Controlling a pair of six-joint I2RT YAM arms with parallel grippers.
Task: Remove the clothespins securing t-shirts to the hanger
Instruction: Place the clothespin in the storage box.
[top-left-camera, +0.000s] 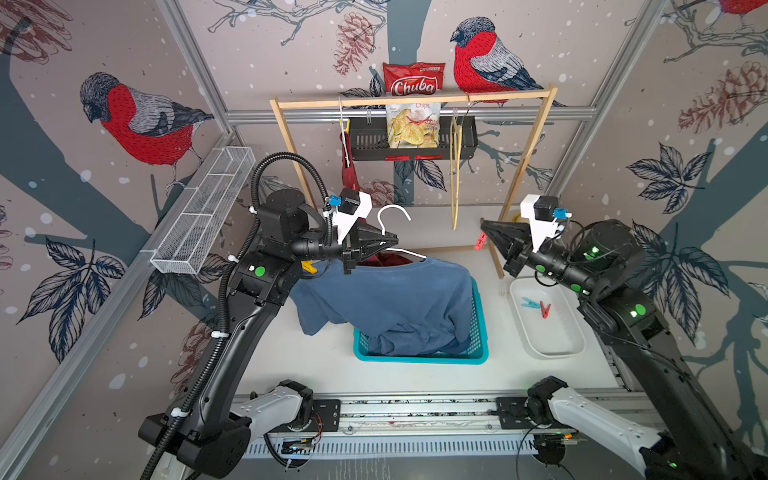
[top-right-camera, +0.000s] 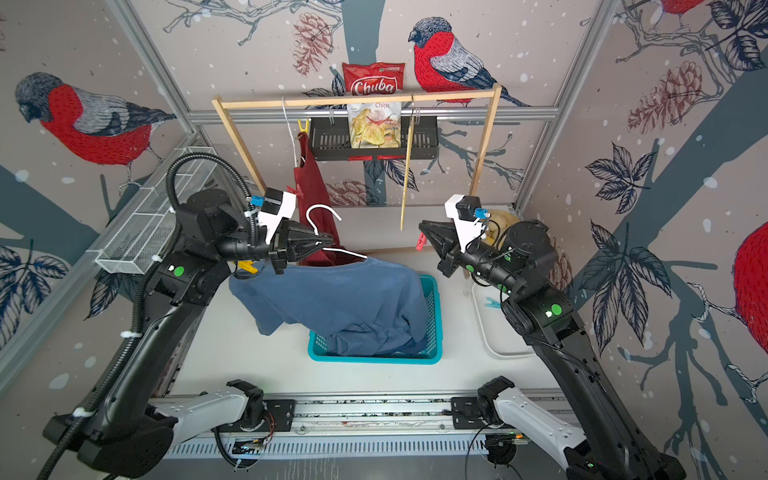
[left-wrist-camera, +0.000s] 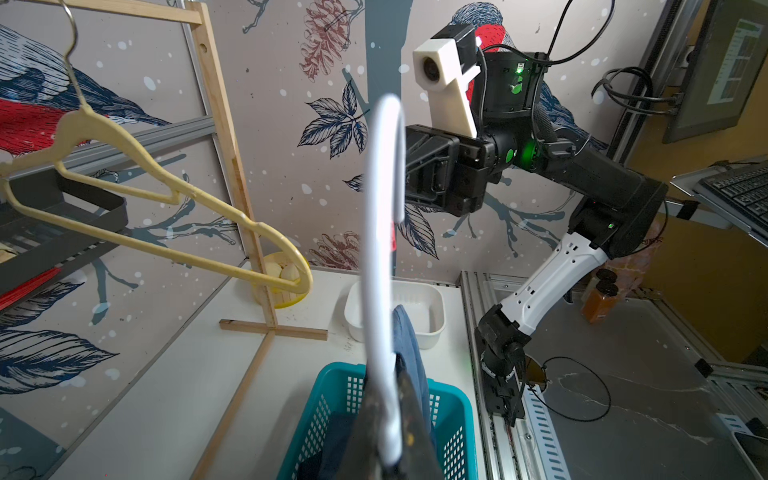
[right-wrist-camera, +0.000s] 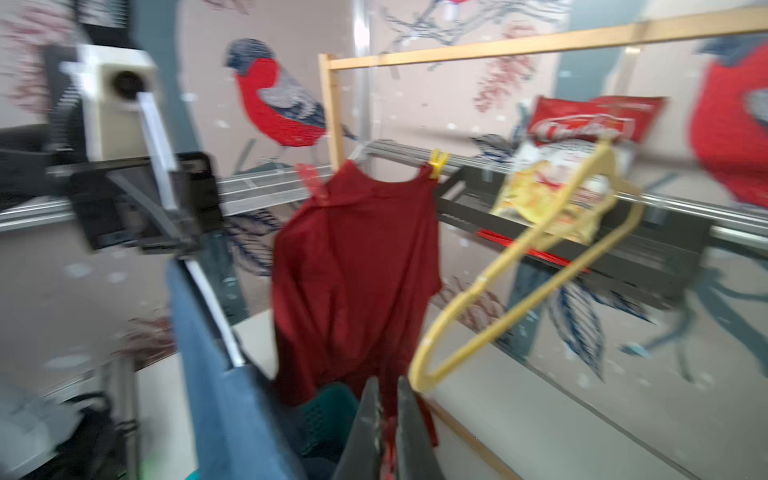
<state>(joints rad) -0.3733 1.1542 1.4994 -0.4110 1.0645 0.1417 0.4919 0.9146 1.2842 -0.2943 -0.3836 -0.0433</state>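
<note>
The left gripper (top-left-camera: 394, 240) is clamping the white plastic hanger (left-wrist-camera: 376, 257), its medium-blue cloth t-shirt (top-left-camera: 386, 299) draping into the teal basket (top-left-camera: 419, 360). The right gripper (top-left-camera: 484, 227) is apparently pinching a red plastic clothespin (top-left-camera: 481, 241), needing release over the white tray (top-left-camera: 555, 334) next; a yellow clothespin (top-left-camera: 308, 267) is awaiting removal.

My left gripper (top-right-camera: 330, 240): fingers clamped on white hanger (top-right-camera: 323, 209), blue t-shirt (top-right-camera: 345, 299) draped into teal basket (top-right-camera: 374, 358). Yellow clothespin (top-right-camera: 248, 267) on its shoulder. My right gripper (top-right-camera: 421, 227) pinches red clothespin (top-right-camera: 421, 242) above bench (top-right-camera: 257, 357). I see dark red t-shirt (top-right-camera: 316, 195) hanging behind.
</note>
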